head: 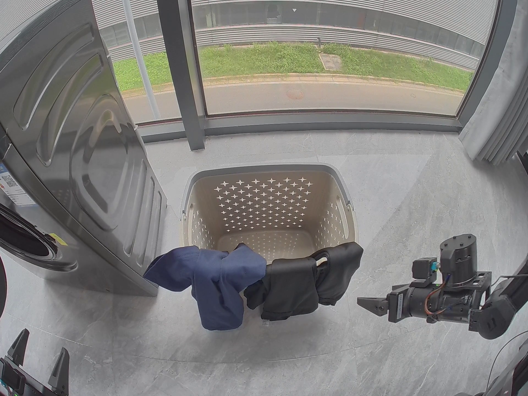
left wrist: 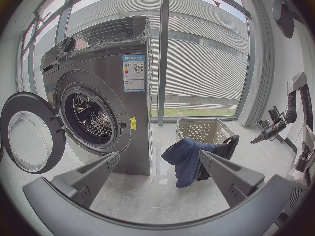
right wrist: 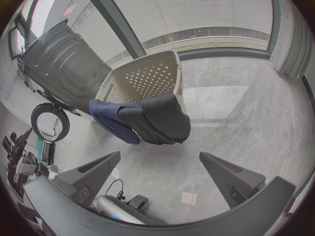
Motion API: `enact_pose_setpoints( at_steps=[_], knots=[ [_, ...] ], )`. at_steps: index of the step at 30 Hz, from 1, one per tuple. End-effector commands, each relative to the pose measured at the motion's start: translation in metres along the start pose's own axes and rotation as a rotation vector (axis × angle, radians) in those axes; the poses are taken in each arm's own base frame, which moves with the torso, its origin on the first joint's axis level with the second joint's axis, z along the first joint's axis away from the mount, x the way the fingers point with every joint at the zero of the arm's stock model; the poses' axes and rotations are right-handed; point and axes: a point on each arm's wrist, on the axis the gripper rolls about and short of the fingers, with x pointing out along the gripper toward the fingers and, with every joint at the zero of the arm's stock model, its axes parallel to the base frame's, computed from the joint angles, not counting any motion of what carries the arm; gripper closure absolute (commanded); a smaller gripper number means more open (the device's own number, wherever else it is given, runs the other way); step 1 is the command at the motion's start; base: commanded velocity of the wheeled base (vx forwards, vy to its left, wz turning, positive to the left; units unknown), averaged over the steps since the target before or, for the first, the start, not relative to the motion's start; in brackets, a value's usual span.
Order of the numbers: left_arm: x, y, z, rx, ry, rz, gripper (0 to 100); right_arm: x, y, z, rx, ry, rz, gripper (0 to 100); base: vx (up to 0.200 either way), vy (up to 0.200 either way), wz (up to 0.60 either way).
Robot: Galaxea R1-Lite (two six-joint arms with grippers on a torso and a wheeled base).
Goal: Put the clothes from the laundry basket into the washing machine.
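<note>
Clothes: blue cloth (head: 217, 281) and black cloth (head: 297, 284) are hanging over the laundry basket's (head: 264, 168) near rim.
Right gripper (head: 366, 303): spread wide, pointing left at the black cloth, nearer.
Left gripper (head: 44, 341): spread wide, sitting near left.

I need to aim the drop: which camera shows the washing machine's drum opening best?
The left wrist view: the drum opening faces it, with the door swung open. The head view catches a sliver of its rim beside the side panel; the right wrist view shows that panel and the open door.
</note>
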Motion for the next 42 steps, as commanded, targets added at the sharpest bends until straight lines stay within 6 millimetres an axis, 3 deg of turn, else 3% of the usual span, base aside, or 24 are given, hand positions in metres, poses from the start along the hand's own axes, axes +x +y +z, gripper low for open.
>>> enact_pose_setpoints(
  at_steps=[1, 21, 42],
  knots=[
    [0.0, 0.0, -0.004, 0.0, 0.004, 0.0, 0, 0.036, 0.001, -0.007, -0.009, 0.062, 0.0, 0, 0.0, 0.0, 0.0],
    [0.0, 0.0, -0.004, 0.0, 0.004, 0.001, 0, 0.083, 0.007, 0.014, -0.023, -0.043, 0.009, 0, 0.0, 0.0, 0.0],
    [0.0, 0.0, -0.004, 0.0, 0.004, 0.001, 0, 0.124, -0.006, 0.025, -0.003, -0.077, -0.018, 0, 0.0, 0.0, 0.0]
  ],
)
